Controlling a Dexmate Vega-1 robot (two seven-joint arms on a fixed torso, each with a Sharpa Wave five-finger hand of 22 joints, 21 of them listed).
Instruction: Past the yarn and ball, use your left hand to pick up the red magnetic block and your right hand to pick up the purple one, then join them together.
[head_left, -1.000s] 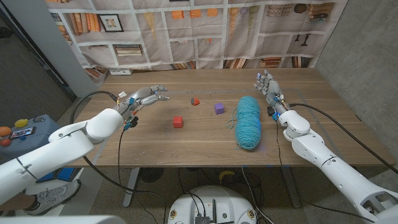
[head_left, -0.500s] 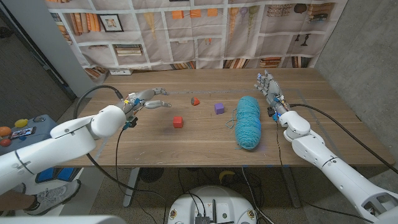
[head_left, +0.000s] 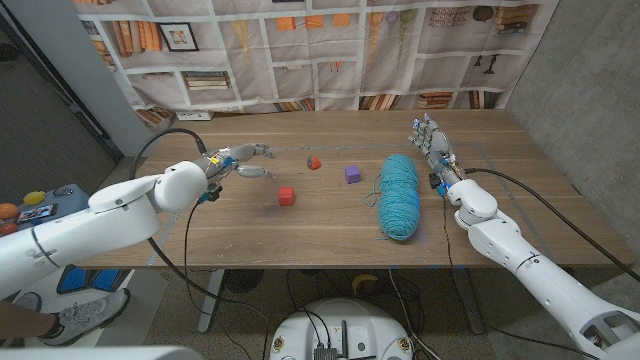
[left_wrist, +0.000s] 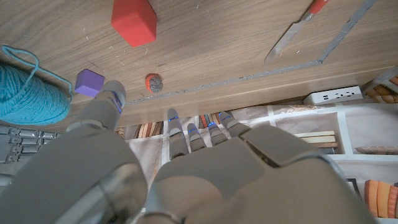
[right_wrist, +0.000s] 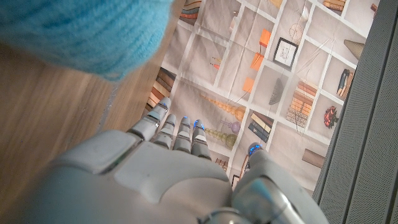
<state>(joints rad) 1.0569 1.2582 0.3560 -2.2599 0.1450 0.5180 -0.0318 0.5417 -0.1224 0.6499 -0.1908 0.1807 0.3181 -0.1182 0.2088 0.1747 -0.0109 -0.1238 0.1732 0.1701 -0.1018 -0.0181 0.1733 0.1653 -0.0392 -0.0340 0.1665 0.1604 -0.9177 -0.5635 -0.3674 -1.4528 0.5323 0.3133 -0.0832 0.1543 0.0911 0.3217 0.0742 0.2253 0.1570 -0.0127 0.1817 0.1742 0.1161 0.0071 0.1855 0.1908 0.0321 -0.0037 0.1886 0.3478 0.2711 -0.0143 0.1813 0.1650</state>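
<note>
The red block (head_left: 286, 196) lies on the wooden table left of centre, and the purple block (head_left: 352, 174) sits further right and back. A small red-and-grey ball (head_left: 314, 161) rests behind them. The teal yarn skein (head_left: 398, 195) lies to the right of the purple block. My left hand (head_left: 245, 160) hovers open to the left of the ball and behind the red block, its fingers pointing toward the middle. My right hand (head_left: 432, 140) stands open behind and to the right of the yarn, holding nothing. The left wrist view has the red block (left_wrist: 134, 22), purple block (left_wrist: 90, 82), ball (left_wrist: 153, 83) and yarn (left_wrist: 31, 96) beyond my fingers.
A white power strip (head_left: 195, 116) lies at the table's back left corner. A printed bookshelf backdrop (head_left: 330, 50) hangs behind the table. In the right wrist view the yarn (right_wrist: 81, 31) lies close to my right hand (right_wrist: 161, 174). Black cables trail from both wrists.
My left hand has reached a little to the right, toward the ball and the red block, with the forearm swinging in. The right arm and the objects have not moved.
</note>
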